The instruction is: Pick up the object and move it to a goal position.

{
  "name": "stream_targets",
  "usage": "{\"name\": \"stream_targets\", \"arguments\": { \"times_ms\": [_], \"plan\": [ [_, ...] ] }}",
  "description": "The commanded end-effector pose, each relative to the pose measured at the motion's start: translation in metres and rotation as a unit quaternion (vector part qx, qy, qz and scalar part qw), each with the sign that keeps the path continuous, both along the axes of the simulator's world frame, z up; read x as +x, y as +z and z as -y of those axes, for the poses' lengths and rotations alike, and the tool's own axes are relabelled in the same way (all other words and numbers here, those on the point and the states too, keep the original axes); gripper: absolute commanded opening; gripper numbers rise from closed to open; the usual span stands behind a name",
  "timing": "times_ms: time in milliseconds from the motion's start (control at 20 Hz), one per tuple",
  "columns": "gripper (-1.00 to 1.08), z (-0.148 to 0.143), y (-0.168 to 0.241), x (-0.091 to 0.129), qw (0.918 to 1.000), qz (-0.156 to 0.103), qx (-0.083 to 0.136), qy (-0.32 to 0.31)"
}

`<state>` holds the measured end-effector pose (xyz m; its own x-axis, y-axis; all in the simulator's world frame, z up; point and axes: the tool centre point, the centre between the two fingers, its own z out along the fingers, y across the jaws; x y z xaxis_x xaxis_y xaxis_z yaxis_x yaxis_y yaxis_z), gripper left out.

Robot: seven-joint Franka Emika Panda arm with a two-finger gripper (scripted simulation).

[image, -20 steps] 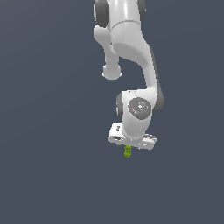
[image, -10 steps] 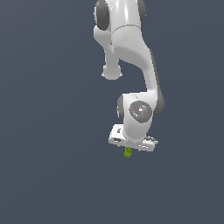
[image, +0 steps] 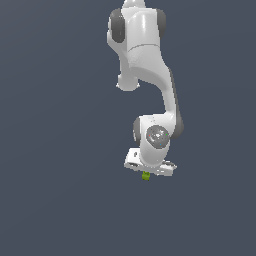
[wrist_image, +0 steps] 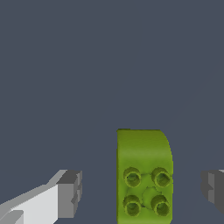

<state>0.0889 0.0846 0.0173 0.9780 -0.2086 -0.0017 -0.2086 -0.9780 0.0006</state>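
We've got the pincer [image: 146, 172] hanging at the end of the white arm [image: 150, 65], and its jaws stand wide, with clear gaps on both sides of the yellow-green object [wrist_image: 144, 177]. The object sits between the grey fingertips [wrist_image: 70, 193], touching neither, its four studs facing the wrist camera. From the exterior view we see it as a tiny green speck [image: 146, 175] just under the pincer.
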Motion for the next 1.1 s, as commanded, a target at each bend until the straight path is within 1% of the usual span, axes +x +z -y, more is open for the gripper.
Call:
{"name": "stream_targets", "arguments": {
  "times_ms": [0, 150, 200, 750, 1050],
  "plan": [
    [1.0, -0.0001, -0.0052, 0.0009, 1.0, 0.001, 0.0, 0.0],
    [1.0, -0.0002, -0.0048, 0.0019, 1.0, 0.001, 0.0, 0.0],
    [-1.0, -0.0002, -0.0048, 0.0019, 1.0, 0.001, 0.0, 0.0],
    [-1.0, -0.0001, -0.0047, 0.0017, 1.0, 0.001, 0.0, 0.0],
    [-1.0, 0.007, 0.0001, -0.0024, 1.0, 0.001, 0.0, 0.0]
  ]
}}
